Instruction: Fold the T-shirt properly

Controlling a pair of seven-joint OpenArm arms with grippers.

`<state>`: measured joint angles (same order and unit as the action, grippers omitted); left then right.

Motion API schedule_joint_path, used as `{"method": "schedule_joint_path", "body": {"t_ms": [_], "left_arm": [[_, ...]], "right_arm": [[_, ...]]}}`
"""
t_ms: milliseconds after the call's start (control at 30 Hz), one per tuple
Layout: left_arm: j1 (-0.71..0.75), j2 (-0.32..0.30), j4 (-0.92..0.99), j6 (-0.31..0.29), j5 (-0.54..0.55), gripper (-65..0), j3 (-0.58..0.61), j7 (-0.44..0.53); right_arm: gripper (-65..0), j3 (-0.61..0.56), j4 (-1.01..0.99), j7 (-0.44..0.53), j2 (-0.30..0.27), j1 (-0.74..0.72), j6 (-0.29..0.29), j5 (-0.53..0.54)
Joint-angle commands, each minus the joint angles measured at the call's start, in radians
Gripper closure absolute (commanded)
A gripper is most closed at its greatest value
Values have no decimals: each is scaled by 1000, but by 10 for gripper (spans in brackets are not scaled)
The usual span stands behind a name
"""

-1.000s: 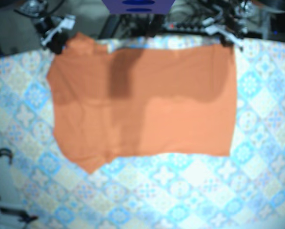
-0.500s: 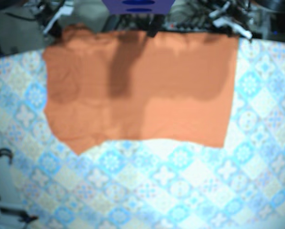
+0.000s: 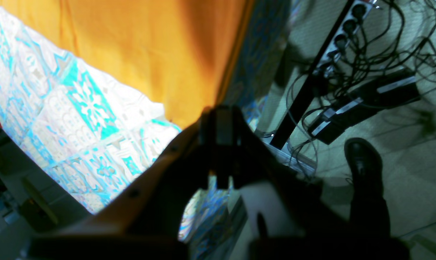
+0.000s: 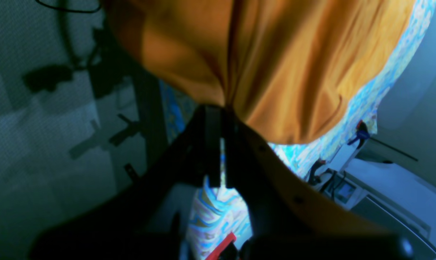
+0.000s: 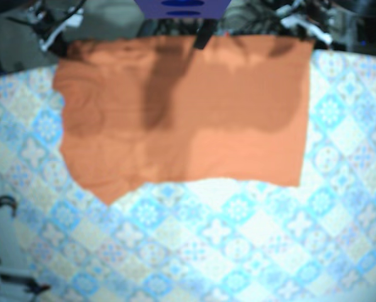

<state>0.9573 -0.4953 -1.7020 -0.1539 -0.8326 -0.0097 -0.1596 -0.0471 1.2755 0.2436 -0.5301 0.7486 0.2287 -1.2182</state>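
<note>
Bench cloth in a blue-and-cream tile print lay uncovered across the near half of the base view, from 8 o'clock round to 4 o'clock. Past it the orange T-shirt was spread flat, its near edge running roughly straight, with one pointed sleeve tip jutting toward 7 o'clock. Broad shadows darkened the shirt's far half. The far edge of the shirt reached the far edge of the bench, at 12 o'clock. At its 11 o'clock corner the right hand was pinched tight on the fabric, which bunched into folds where it entered the fingertips. At the 1 o'clock corner the left hand was likewise closed, its tips meeting the shirt's corner there. Beyond the bench edge, in the left wrist view, a power strip, tangled cables and a black shoe sat on the floor.
</note>
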Motion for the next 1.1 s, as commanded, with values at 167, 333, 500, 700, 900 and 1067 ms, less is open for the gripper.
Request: {"method": "schedule_joint_path", "body": {"t_ms": [167,333,500,700,900,1067], "left_arm": [[15,-9,-10,17,0,0,-5,-4],[12,-9,-10,17,-1,0,-5,-4],[9,-7,-10,17,-1,0,-5,-4],[-5,-7,-10,17,-1,0,-5,-5],[-21,-7,-13,17,-1,0,-6,-10],[-54,-6,-13,17,0,0,-8,-10]], "right_arm": [[0,8,49,-7,-34,42,15,21],[0,54,120,-5,-34,91,15,21],[0,88,181,-3,-34,131,13,21],[0,123,234,-3,-35,157,13,21],[0,151,281,-3,-35,156,7,21],[0,151,300,-10,-35,147,-15,21]]}}
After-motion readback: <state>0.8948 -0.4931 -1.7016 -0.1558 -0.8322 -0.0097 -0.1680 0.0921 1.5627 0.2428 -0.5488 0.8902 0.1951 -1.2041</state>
